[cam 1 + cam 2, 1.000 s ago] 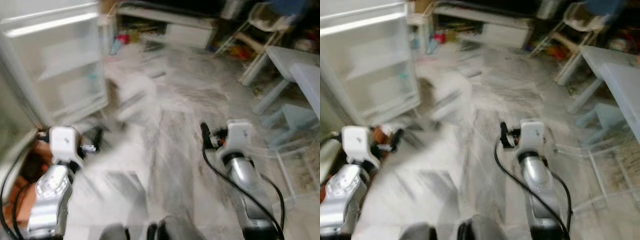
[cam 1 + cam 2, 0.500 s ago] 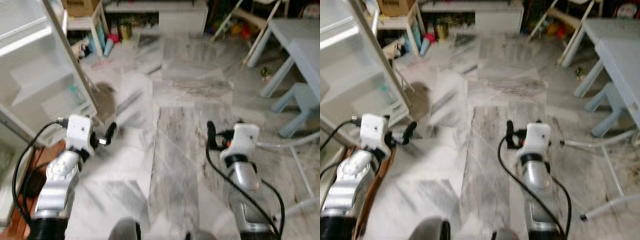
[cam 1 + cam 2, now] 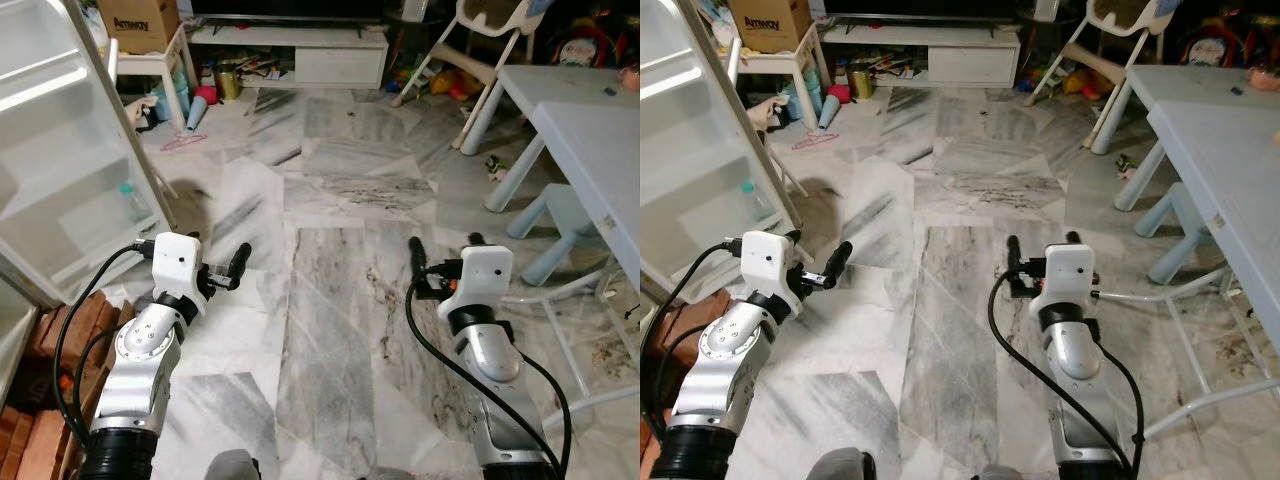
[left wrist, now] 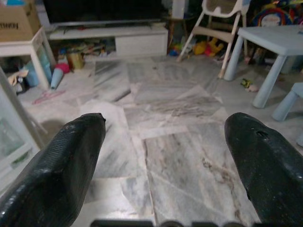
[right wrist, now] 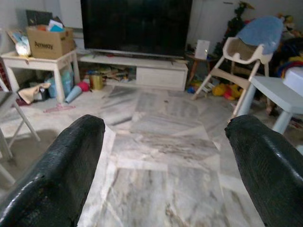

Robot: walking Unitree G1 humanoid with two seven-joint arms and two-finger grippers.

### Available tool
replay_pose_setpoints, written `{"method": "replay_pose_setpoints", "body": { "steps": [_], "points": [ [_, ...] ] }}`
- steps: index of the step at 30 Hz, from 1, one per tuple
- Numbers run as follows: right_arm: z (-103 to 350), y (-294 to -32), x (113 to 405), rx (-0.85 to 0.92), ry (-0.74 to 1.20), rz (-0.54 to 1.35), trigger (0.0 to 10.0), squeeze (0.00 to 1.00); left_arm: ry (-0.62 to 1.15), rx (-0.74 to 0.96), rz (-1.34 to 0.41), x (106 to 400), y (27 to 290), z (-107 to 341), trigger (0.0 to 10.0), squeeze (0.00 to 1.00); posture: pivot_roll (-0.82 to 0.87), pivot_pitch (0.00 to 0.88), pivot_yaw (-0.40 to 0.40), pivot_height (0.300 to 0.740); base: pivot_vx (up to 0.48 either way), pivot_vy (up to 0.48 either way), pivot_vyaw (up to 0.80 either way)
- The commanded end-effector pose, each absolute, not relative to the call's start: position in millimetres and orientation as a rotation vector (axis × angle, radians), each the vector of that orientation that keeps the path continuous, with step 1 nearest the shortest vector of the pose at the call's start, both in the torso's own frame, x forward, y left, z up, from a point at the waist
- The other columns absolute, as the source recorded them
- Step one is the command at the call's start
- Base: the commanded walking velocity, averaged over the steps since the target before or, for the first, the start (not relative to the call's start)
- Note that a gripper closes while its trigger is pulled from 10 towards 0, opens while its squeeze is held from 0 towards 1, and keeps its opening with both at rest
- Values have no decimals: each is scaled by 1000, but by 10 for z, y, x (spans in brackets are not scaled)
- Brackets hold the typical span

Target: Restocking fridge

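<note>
Restock looks barely begun: fridge door open far left, left gripper and right gripper jaws apart, empty, over bare floor.

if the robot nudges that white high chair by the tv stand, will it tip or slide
The high chair probably slides rather than tips: its legs splay wide, and the marble floor looks smooth. It seems light, a thin frame with an open seat, so a push high on the back might rock it. Both grippers, left and right, are open and far off.
</note>
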State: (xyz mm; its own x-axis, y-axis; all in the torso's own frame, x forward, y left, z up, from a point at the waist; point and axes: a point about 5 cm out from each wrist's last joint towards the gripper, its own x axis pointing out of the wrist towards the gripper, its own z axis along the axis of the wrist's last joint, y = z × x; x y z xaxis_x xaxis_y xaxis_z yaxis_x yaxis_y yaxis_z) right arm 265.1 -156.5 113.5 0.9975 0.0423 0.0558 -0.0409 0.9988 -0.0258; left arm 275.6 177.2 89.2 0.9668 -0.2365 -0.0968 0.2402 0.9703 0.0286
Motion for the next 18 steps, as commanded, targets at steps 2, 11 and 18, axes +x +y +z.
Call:
{"method": "replay_pose_setpoints", "body": {
  "steps": [2,11,18],
  "points": [
    [1156,-1583,2699,-22,-49,39,10000,0,92,39,-237,2711,1807,882,10000,0,14,67,-29,740,480,0,0],
    [1150,-1616,2718,-17,-55,22,10000,0,75,48,-253,2775,1793,924,10000,0,10,73,-25,740,480,0,-800],
    [1147,-1611,2735,-12,-54,29,10000,0,80,56,-266,2780,1799,912,10000,0,19,67,-31,740,480,0,-800]
  ]
}}
